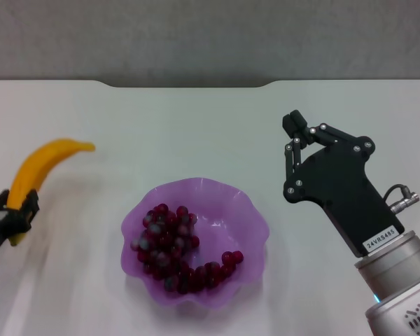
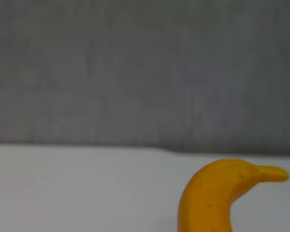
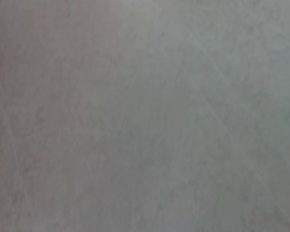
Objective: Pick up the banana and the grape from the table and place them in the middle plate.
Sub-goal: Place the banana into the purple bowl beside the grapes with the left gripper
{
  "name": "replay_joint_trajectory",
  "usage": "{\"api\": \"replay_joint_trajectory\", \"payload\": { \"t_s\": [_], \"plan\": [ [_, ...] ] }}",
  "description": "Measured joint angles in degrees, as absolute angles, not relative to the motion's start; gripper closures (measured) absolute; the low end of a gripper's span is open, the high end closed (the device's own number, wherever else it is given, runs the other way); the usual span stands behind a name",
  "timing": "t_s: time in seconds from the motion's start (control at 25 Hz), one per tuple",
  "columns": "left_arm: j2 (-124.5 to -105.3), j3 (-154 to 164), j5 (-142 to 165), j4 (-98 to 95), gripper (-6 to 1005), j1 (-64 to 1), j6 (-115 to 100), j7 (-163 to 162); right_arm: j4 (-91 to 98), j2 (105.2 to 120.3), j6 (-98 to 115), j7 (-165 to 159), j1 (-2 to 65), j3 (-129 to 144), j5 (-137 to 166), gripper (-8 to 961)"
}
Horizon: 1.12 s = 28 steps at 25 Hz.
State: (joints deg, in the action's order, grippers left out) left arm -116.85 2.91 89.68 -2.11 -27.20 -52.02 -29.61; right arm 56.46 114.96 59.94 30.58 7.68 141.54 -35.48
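With the grape (image 1: 175, 246) already in the plate (image 1: 255, 227) at lower centre, the left gripper (image 1: 17, 213) at the left edge clamps the banana (image 1: 38, 168) near its lower end: light, stiff, smooth-skinned, likely to pivot; the right gripper (image 1: 294, 136) hangs closed, empty.

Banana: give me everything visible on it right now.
The banana is a single curved fruit, smooth yellow-orange skin, looks plastic or waxy. Its near end sits in the left gripper at the head view's left edge, whose dark fingers close around it; the far tip points away and toward the robot's right. It lies well to the left of the middle plate, not touching it. It is lifted off the table. The left wrist view shows its arched body and tip.
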Motion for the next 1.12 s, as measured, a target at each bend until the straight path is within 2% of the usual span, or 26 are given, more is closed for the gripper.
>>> {"api": "replay_joint_trajectory", "payload": {
  "t_s": [0.36,0.6,0.92,1.12],
  "plan": [
    [-116.54,5.77,93.58,-0.86,505,-25.42,-67.81,-33.12,55.05,114.96,59.25,30.58,7.92,141.45,-35.53,931],
    [-116.73,13.50,102.20,-0.81,504,-27.77,-77.78,-33.53,54.44,114.96,58.48,30.00,8.31,141.25,-35.61,931],
    [-116.92,16.76,105.52,-0.13,503,-30.16,-78.18,-33.43,53.16,114.87,62.35,29.42,7.62,140.03,-35.61,931],
    [-117.06,16.94,105.81,1.32,502,-30.78,-76.49,-32.54,53.11,115.00,68.12,32.17,3.58,134.77,-36.02,931]
  ]
}}
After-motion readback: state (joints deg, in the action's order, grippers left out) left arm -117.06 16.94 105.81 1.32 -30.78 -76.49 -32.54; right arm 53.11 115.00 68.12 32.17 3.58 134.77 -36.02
